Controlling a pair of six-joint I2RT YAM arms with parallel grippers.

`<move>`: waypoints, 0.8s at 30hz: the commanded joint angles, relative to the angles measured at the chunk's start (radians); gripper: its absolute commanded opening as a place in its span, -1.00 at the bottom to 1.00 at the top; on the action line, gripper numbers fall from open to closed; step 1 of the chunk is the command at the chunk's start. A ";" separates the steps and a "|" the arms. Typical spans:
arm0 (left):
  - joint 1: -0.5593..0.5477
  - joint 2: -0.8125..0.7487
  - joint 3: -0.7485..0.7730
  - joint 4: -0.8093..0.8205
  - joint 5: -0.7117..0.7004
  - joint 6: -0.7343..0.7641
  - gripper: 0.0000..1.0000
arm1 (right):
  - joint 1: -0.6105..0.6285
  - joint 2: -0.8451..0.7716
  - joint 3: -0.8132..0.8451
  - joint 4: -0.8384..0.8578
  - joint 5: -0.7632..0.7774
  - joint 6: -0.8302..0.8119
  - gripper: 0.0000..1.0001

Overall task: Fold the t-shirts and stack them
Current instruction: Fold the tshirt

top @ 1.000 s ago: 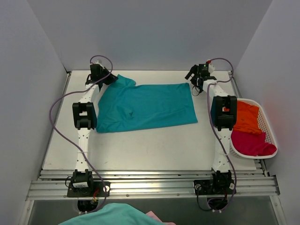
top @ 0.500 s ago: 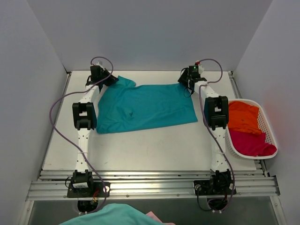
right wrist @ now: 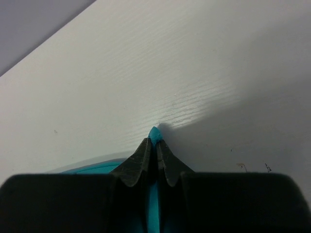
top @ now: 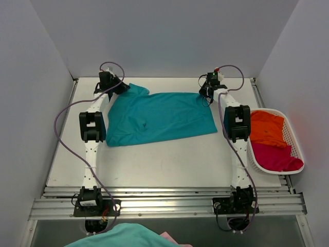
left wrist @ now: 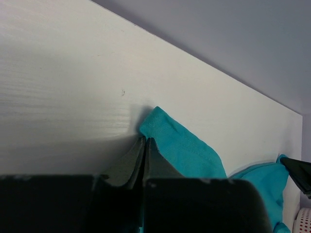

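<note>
The teal t-shirt (top: 159,116) lies spread flat on the white table (top: 164,164), toward its far edge. The left gripper (left wrist: 145,141) pinches the shirt's far left corner with its jaws pressed together, and the right gripper (right wrist: 156,144) pinches the far right corner likewise. The orange t-shirt (top: 267,127) and magenta t-shirt (top: 275,157) lie crumpled in the white basket (top: 297,141) at the right

Robotics lab test cell. Signs: white table (top: 154,164) boxed by bare grey partition walls (top: 164,36) beyond and to both sides of left fingers (left wrist: 131,162) and right fingers (right wrist: 141,162). Left arm (top: 92,126) and right arm (top: 236,123) bolted to aluminium rail (top: 164,203) well behind fingers. Loose purple cables (top: 56,126) loop off arms. White lattice basket (top: 294,136) at table's edge, right of right fingers.
</note>
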 commanded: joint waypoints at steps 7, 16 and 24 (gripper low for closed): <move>0.005 -0.205 -0.054 -0.019 -0.011 0.079 -0.95 | -0.003 0.009 0.119 -0.056 0.017 -0.024 -1.00; 0.005 -0.357 -0.201 0.018 -0.008 0.125 -0.95 | 0.021 -0.033 0.115 -0.073 0.017 -0.041 -1.00; 0.005 -0.491 -0.379 0.062 -0.005 0.164 -0.95 | 0.041 -0.099 0.053 -0.070 0.048 -0.053 -1.00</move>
